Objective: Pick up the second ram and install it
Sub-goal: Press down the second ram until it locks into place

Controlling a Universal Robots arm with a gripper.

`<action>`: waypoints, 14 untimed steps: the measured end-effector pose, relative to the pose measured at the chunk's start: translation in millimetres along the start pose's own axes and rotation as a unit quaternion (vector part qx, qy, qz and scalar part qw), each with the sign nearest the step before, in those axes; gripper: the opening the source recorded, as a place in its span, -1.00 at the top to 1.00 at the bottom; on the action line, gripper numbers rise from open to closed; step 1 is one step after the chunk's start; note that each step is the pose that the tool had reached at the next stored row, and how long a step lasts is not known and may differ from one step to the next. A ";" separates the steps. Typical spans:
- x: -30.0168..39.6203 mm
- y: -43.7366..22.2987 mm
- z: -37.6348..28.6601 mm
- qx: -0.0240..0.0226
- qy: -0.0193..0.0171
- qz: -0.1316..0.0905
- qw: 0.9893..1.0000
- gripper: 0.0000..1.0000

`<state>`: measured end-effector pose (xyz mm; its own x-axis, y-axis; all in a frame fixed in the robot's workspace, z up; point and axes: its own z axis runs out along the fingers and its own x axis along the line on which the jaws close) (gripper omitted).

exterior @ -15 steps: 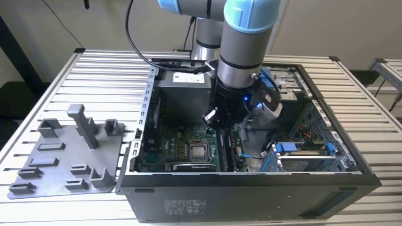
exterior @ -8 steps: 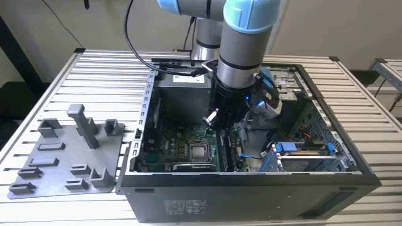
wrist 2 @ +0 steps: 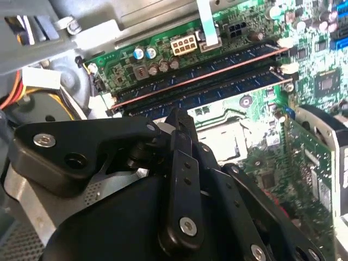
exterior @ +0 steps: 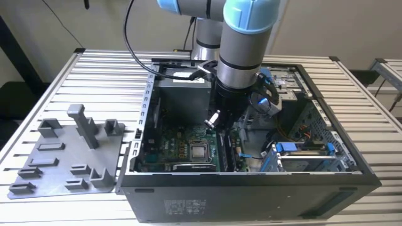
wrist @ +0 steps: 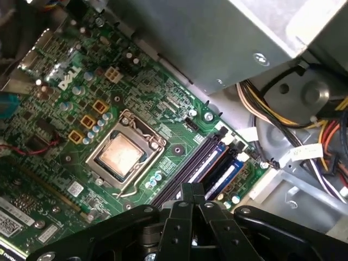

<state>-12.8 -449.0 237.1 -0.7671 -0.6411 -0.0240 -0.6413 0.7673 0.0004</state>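
Ext. view, starting at its left: a grey fixture plate (exterior: 66, 157) with blocks and posts lies flat on the slatted worktop (exterior: 107, 80), just beside the open PC case (exterior: 251, 197), touching or nearly touching its wall. No stick is seen on the plate.

Inside the case, on the side nearer the plate, sits the green motherboard (exterior: 166, 150) w/ the CPU socket (exterior: 199, 151) near its middle. The arm (exterior: 242, 52) comes down into the case from above, and the tool (exterior: 217, 120) hangs low over the board, just past the socket on the side away from the plate.

In both wrist views the tool's (wrist 2: 179, 117) fingers are pressed together, tips meeting, w/ nothing visible between them. Two dark-blue sticks stand side by side in the memory slots. The second ram (wrist 2: 228, 84) is taken to be the one nearer the tool (which of the two it is can't be told for sure). It lies level in its slot, not tilted. The tool tip sits right over the slot area (wrist: 187, 168); contact can't be told.

Further across the case, away from the plate, is a blue drive cage (exterior: 301, 155) at the far wall.
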 end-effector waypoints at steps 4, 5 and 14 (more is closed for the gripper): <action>0.1 0.1 0.3 -0.001 0.000 -0.036 0.999 0.79; 0.2 0.1 0.3 -0.001 0.000 -0.045 0.999 0.79; 0.1 0.1 0.5 -0.003 0.000 -0.127 0.992 0.79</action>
<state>-12.9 -449.0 236.6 -0.5815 -0.8132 -0.0240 -0.8134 0.5816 0.0005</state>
